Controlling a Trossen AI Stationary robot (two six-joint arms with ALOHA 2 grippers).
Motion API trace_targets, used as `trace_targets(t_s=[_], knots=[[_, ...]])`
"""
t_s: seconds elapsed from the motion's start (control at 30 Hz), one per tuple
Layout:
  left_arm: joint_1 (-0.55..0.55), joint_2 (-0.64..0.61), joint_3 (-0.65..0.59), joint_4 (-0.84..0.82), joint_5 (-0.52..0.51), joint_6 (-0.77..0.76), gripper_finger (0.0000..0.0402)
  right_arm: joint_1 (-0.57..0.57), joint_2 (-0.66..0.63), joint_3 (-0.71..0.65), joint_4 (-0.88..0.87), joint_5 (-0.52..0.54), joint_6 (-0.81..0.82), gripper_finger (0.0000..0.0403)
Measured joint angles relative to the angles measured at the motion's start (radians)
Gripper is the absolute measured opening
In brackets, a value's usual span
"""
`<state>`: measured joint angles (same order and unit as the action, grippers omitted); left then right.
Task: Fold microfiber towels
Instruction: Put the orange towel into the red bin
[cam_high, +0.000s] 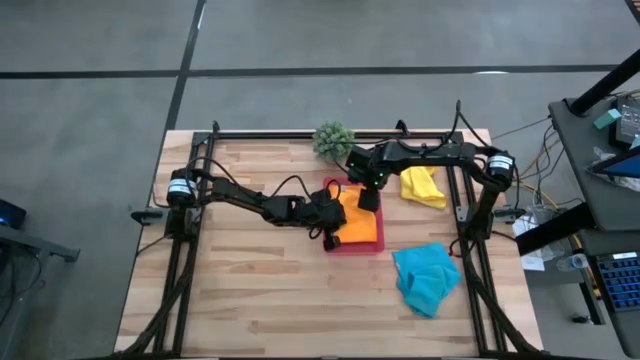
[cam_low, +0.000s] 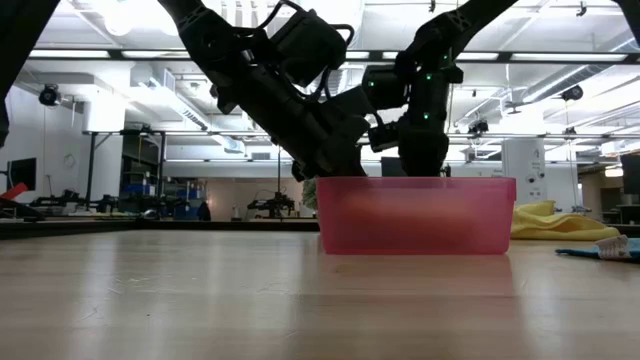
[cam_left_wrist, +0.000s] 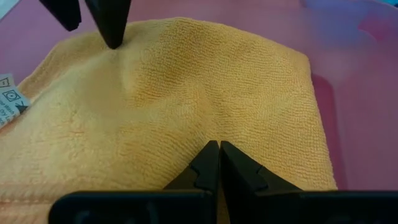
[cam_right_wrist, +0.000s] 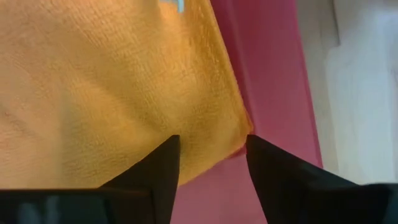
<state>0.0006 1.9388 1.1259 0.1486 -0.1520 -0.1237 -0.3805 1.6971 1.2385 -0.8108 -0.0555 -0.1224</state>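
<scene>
The orange towel lies folded in the pink tray at the table's middle. My left gripper is shut, with its tips on the towel's top. My right gripper is open over the towel's far part, its fingers either side of a towel corner. The yellow towel lies bunched on the table at the far right. The turquoise towel lies crumpled at the near right. The grey and lime green towels do not show. My left gripper rests its shut fingertips on the orange towel's top face, slanting down from the table's left. The towel lies flat in the tray. My right gripper comes from above. One open fingertip touches the towel's top, which dips a little there.
A small green potted plant stands just beyond the tray at the far edge. The tray's pink wall hides the towel in the low view. Bare wood lies at the table's left and near side.
</scene>
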Motion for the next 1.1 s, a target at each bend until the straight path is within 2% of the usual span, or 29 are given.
trace_targets(t_s=[0.13,0.33,0.37,0.57,0.7,0.77,0.87,1.03,1.1], knots=[[0.001,0.000,0.000,0.000,-0.003,0.000,0.0001,0.002,0.001,-0.001,0.036,-0.001,-0.016,0.0133],[0.001,0.000,0.000,0.000,-0.003,0.000,0.0001,0.003,0.001,-0.002,0.040,-0.009,-0.021,0.0025],[0.001,0.000,0.000,0.000,-0.003,0.000,0.0001,0.005,0.001,-0.002,0.038,-0.017,-0.021,0.0018],[0.001,0.000,0.000,0.000,-0.003,0.001,0.0001,0.042,-0.040,-0.002,0.037,-0.023,-0.013,0.0009],[0.002,0.000,0.000,0.000,-0.003,0.001,0.0001,0.060,-0.079,-0.002,0.013,-0.013,0.037,0.0009],[0.002,0.000,-0.001,0.000,-0.003,0.001,0.0001,0.065,-0.091,-0.002,0.002,0.028,0.079,0.0009],[0.002,0.000,-0.001,0.000,-0.003,0.001,0.0001,0.065,-0.098,-0.002,-0.013,0.016,0.098,0.0009],[0.003,0.000,-0.001,0.000,-0.002,0.001,0.0001,0.077,-0.106,0.005,-0.017,0.166,0.124,0.0009],[0.005,0.000,-0.002,0.000,-0.002,0.001,0.0001,0.074,-0.104,0.004,-0.001,0.183,0.125,0.0009]])
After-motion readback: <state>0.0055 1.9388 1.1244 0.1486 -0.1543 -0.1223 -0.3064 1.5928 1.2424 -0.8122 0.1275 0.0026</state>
